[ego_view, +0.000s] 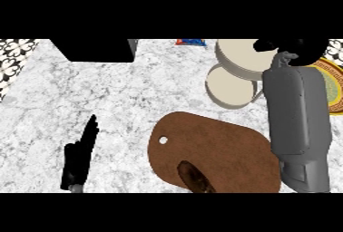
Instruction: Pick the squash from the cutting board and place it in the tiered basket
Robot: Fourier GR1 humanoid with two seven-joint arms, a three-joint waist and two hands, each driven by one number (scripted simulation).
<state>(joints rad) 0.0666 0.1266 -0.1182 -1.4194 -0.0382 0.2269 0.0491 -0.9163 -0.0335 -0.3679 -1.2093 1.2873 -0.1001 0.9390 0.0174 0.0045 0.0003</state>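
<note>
The brown cutting board (221, 145) lies at the centre right, with a small hole near its left edge. A dark brown elongated thing (195, 177) lies on the board's near edge; I cannot tell whether it is the squash. The cream tiered basket shows as two round tiers, an upper one (241, 56) and a lower one (230, 87), behind the board. My right forearm runs up the right side, and my right hand (300, 46) hovers over the upper tier's right rim; what it holds is hidden. My left hand (80, 156) rests open at the lower left.
A yellow patterned plate (333, 88) sits at the right edge, partly under my right forearm. A black box (94, 50) stands at the back left. A red and blue packet (191, 42) lies at the back. White marble counter (120, 99) spreads between them.
</note>
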